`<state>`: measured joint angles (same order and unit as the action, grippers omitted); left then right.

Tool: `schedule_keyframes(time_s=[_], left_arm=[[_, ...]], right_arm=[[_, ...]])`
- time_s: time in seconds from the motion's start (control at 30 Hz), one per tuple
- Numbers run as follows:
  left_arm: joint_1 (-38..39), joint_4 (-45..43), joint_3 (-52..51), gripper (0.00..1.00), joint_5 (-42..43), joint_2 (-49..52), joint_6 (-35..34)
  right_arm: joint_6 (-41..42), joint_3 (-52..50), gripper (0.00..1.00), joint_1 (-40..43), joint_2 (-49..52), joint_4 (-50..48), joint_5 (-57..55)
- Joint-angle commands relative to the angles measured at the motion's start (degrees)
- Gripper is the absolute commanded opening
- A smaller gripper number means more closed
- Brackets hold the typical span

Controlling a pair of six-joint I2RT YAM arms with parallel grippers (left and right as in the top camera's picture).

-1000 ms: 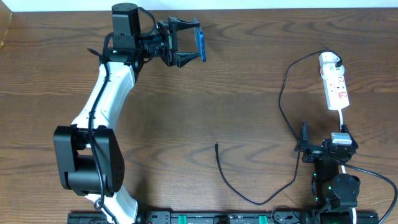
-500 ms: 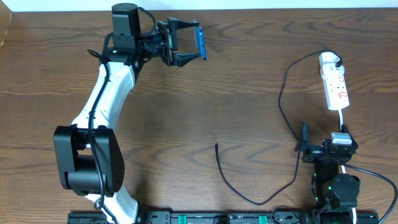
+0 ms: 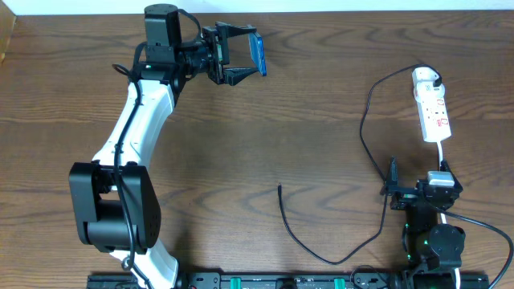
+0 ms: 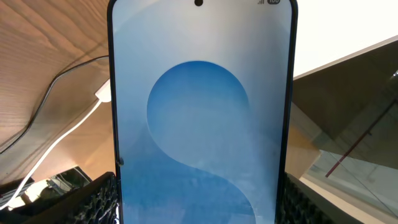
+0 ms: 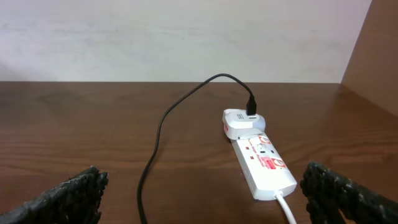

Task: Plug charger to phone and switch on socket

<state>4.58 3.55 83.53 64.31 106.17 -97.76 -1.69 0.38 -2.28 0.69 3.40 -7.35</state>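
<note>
We note left hand (image 3: pixel 243 54) grasping phone (image 3: pixel 260 54) above worktop (image 3: pixel 257 136). Right hand (image 5: pixel 205 180) released, empty, facing power strip (image 5: pixel 264 163). Charger cable (image 3: pixel 362 128) lies loose.

Wooden table (image 3: pixel 241 144) bears charger (image 3: pixel 362 128), socket (image 3: pixel 432 108).

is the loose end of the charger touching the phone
Apart. The overhead view shows the charger's plug tip lying on the table, with bare wood between it and the phone held up in the left pincer.
</note>
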Motion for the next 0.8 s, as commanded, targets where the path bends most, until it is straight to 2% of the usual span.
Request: schedule_keyframes(time_s=[0.0,0.77], left_arm=[[-0.1,-0.7,0.7,0.07,0.5,-1.2,-0.5],[-0.1,-0.7,0.7,0.07,-0.5,-1.2,0.6]], right_arm=[[0.8,-0.1,0.99,-0.7,-0.4,0.2,-0.4],[0.8,-0.1,0.99,-0.7,-0.4,0.2,-0.4]])
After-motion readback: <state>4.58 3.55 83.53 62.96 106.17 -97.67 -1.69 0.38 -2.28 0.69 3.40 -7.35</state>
